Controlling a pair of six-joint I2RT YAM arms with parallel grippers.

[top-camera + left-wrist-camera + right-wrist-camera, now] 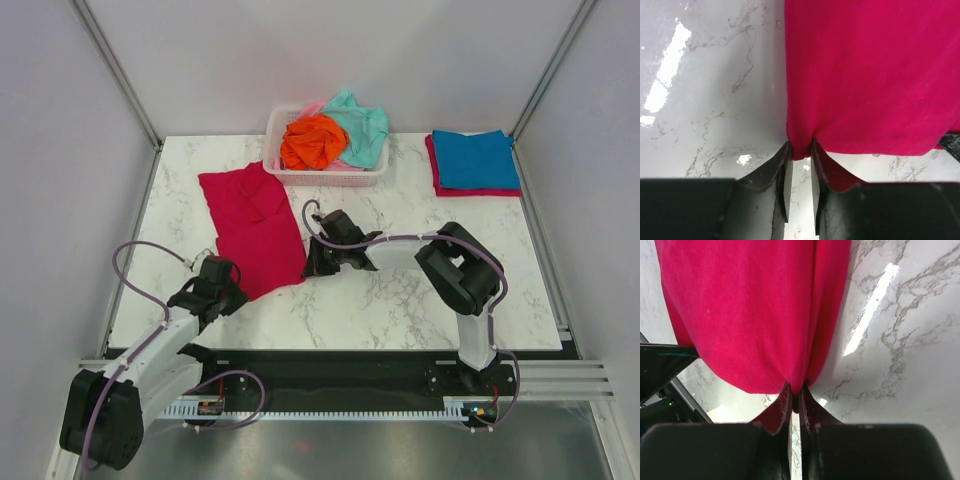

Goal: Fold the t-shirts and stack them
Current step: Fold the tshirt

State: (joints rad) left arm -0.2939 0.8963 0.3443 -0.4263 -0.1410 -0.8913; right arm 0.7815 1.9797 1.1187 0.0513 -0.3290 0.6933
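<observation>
Near hem of the red shirt (870, 75) is pinched tight by the left fingers (790, 154). The other hem corner is clamped the same way by the right fingers (790, 396). From both, the shirt is spread away over the marble surface (400, 290). Farther out, a white basket (325, 180) is stuffed with an orange shirt (312, 142) and a teal shirt (362, 130). Well beyond the right fingers, a folded blue shirt (475, 158) is stacked on a second red shirt (434, 170).

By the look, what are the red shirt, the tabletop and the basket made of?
Red shirt: soft matte knit cloth, probably cotton; it puckers where pinched. Tabletop: glossy marble-look surface, grey veins and glare; stone or laminate, cannot tell. Basket: pale slatted plastic, likely.
</observation>
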